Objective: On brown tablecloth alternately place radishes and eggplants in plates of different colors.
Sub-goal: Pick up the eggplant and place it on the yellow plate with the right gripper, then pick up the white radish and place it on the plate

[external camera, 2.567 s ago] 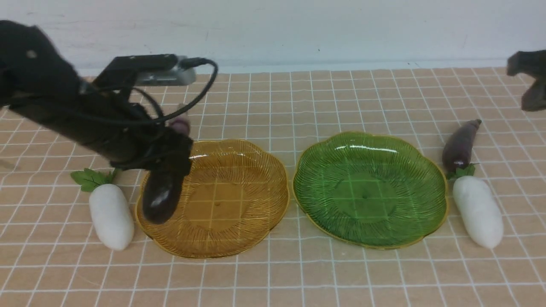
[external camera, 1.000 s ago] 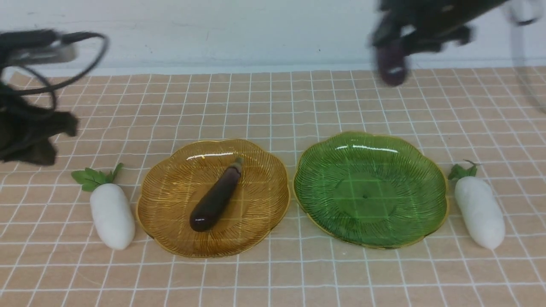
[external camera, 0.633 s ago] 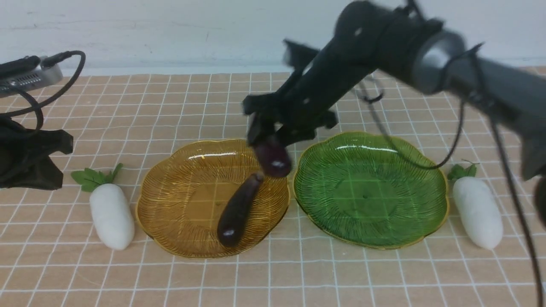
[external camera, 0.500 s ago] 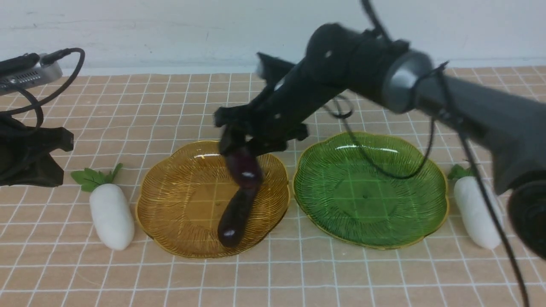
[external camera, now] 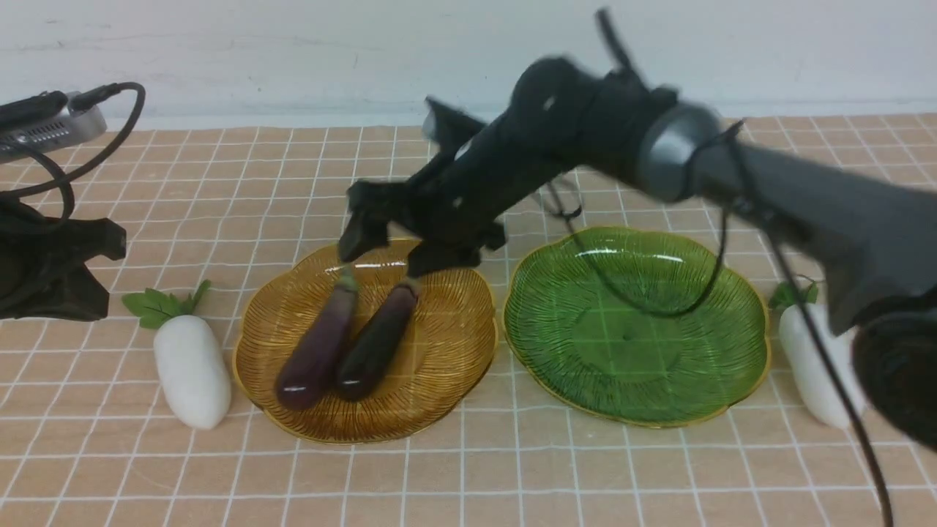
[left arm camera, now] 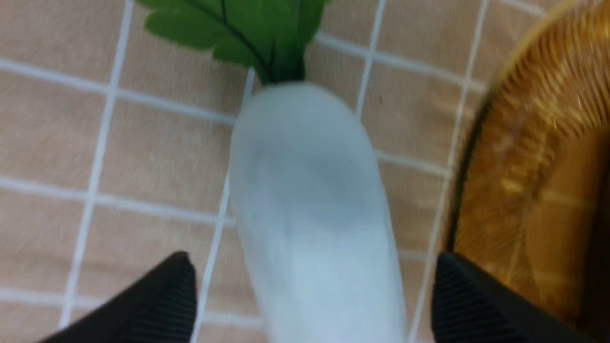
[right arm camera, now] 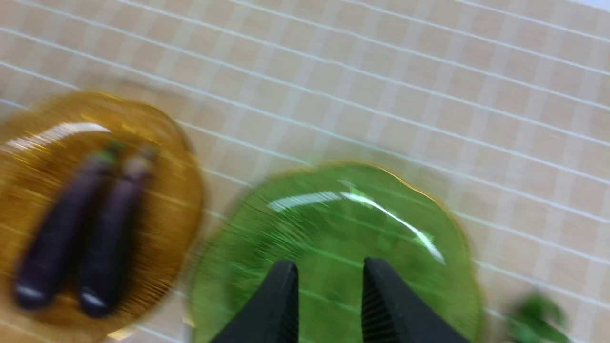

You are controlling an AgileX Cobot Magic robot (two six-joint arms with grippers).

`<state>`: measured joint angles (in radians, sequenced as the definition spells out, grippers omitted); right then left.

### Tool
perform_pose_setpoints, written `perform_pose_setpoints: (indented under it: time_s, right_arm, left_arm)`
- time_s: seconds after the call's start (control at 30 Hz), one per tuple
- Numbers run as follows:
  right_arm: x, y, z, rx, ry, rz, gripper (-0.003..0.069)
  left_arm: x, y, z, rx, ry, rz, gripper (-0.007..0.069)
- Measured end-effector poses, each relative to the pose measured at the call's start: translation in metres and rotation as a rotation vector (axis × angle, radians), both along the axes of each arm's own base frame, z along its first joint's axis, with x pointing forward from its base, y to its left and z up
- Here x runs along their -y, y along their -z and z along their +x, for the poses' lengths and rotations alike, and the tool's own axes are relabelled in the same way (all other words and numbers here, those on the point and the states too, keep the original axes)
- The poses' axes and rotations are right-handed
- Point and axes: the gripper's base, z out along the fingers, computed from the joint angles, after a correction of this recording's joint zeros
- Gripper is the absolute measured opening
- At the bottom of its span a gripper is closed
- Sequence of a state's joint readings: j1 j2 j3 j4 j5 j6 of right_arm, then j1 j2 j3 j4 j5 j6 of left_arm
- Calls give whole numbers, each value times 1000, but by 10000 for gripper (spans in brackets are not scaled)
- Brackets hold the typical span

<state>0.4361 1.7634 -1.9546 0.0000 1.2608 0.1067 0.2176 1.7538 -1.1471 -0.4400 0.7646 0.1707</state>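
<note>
On the brown tablecloth [external camera: 468,476], the amber plate [external camera: 439,395] holds two purple eggplants side by side, one [external camera: 315,351] on the left and one [external camera: 377,340] on the right. The green plate [external camera: 633,326] is empty. A white radish [external camera: 190,366] lies left of the amber plate, another [external camera: 809,366] right of the green plate, half hidden by my right arm. My right gripper [external camera: 399,245] hovers over the amber plate's far rim, jaws apart and empty. My left gripper [left arm camera: 312,259] is open, its fingers above the table to the left of the left radish's leaves, without touching it.
My right arm [external camera: 659,146] stretches across above the green plate from the right. A white wall runs behind the cloth's far edge. My left gripper [external camera: 58,271] sits at the left edge, beside the left radish's leaves [external camera: 157,307].
My right gripper carried the second eggplant to the amber plate and let it go beside the first, which shifted. My left gripper opened.
</note>
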Motion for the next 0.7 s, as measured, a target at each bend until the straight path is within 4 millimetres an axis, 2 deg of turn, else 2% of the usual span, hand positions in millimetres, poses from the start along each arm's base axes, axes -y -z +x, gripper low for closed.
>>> perform_pose_setpoints:
  time_s: [0.13, 0.3, 0.43, 0.57, 0.7]
  right_arm:
    - [13, -1, -12, 13, 27, -71, 182]
    - [20, 3, -15, 14, 45, -132, 182]
    - [22, 4, -15, 20, 51, -156, 182]
    - [26, 5, -13, 23, 63, -164, 182]
    - [39, 5, -8, 19, 103, -164, 182]
  left_arm:
    - [-1, 18, 10, 1, -40, -24, 671]
    - [-3, 36, 16, -14, -61, -35, 661]
    - [-3, 47, 18, -39, -68, -42, 578]
    - [-5, 48, 18, -41, -66, -41, 426]
    - [-13, 36, 19, -50, -45, -37, 390]
